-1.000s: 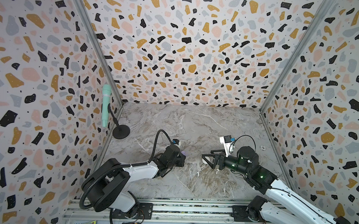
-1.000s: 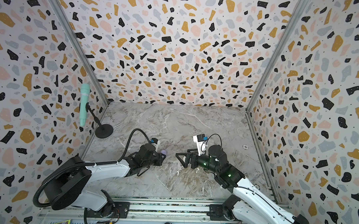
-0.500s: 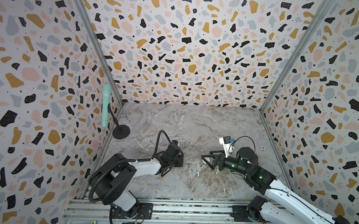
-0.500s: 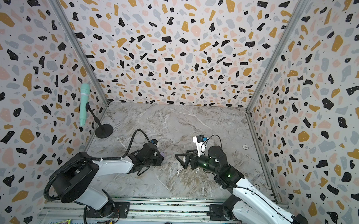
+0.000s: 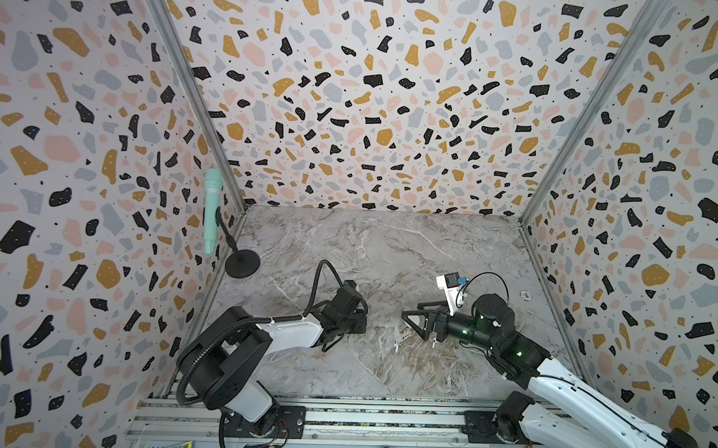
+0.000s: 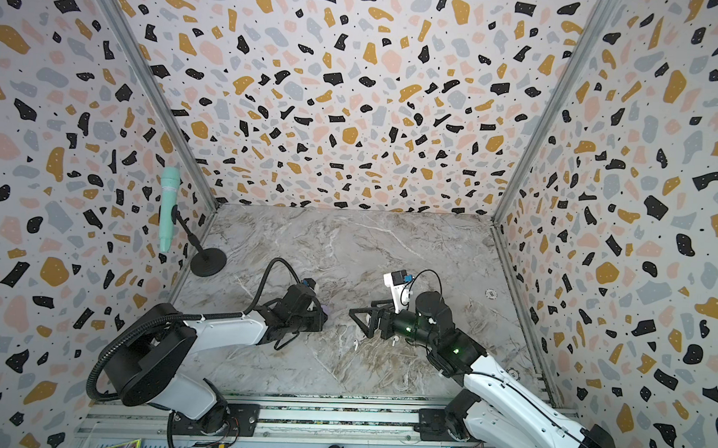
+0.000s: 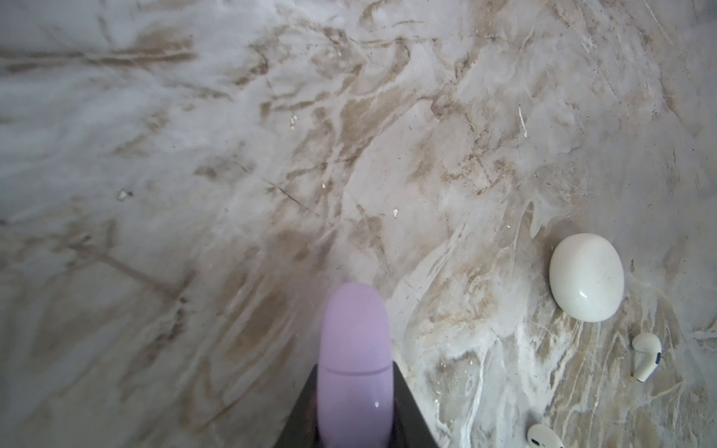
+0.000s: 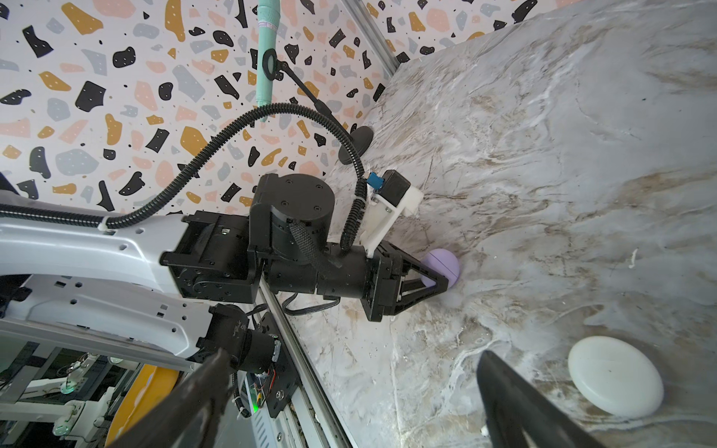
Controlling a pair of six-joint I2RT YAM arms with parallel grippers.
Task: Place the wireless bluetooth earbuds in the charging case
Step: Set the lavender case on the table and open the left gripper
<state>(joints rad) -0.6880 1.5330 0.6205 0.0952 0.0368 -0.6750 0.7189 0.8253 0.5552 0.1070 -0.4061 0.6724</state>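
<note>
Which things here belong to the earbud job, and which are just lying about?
Job: lavender case in the left pincer; white case; two white earbuds near it.
Lying about: mint microphone on its black stand.

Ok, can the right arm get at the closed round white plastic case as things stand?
Probably yes: the right gripper is open, and the round white case lies uncovered on the marble table just outside one finger. Nothing sits between; a sideways shift is needed.
</note>
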